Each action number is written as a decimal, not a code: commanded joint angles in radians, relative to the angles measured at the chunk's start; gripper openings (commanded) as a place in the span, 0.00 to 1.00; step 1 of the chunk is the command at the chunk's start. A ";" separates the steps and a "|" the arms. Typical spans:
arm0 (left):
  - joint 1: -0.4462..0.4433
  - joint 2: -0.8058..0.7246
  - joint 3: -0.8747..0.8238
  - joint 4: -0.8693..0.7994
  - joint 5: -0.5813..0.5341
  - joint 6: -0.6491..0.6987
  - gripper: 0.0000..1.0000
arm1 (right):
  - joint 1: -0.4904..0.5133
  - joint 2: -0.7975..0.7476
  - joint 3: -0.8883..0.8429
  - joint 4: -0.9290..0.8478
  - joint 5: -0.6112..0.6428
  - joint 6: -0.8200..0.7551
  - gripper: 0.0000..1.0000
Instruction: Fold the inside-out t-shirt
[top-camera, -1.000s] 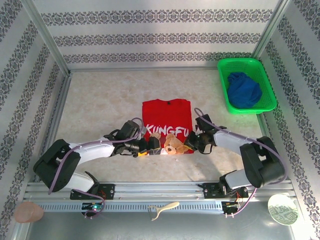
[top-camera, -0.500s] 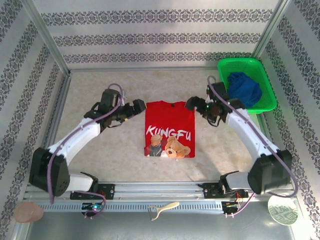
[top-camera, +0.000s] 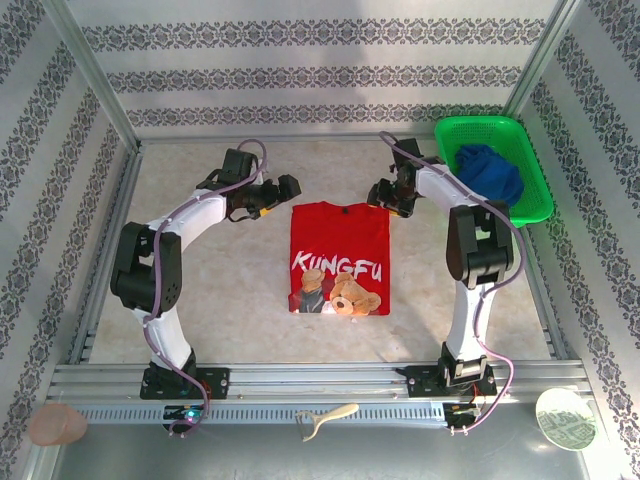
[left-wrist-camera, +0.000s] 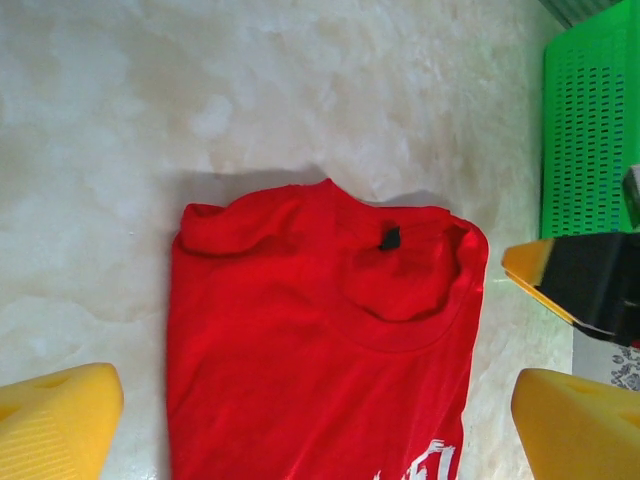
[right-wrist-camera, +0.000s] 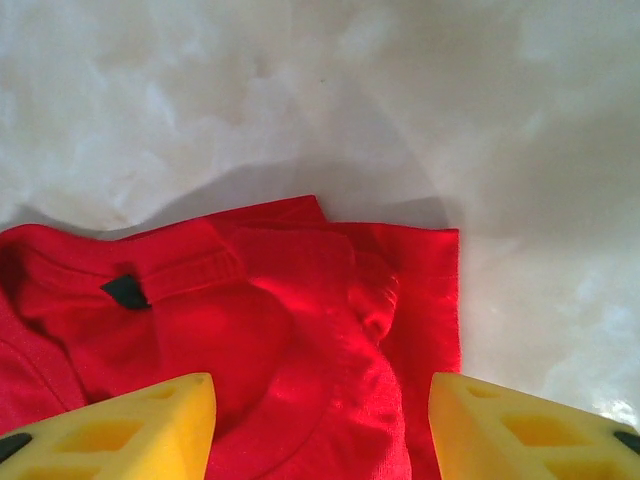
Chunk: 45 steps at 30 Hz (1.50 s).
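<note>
The pale marbled bench (top-camera: 200, 260) carries everything. In its middle lies the red t-shirt (top-camera: 338, 258), folded into a neat upright rectangle, collar at the far end, white lettering and the cartoon bear facing up near the front edge. In the far right corner sits a green basket (top-camera: 530, 205) with a dark blue garment (top-camera: 488, 178) bunched inside. The left pincer (top-camera: 284, 189) hovers just beside the shirt's far left corner, yellow pads spread wide, nothing between them. The right pincer (top-camera: 379, 194) hangs at the far right corner, jaws apart, empty too. A small black label (left-wrist-camera: 390, 238) shows inside the collar.
</note>
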 joint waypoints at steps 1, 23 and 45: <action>-0.003 -0.024 0.012 -0.046 0.024 0.049 1.00 | -0.008 0.029 0.038 -0.015 -0.044 0.000 0.57; -0.002 0.056 0.050 -0.034 0.067 0.044 1.00 | -0.076 0.084 0.083 -0.044 -0.048 0.020 0.17; -0.097 0.458 0.618 -0.545 -0.226 0.282 0.95 | -0.063 0.089 0.068 -0.074 0.053 0.007 0.78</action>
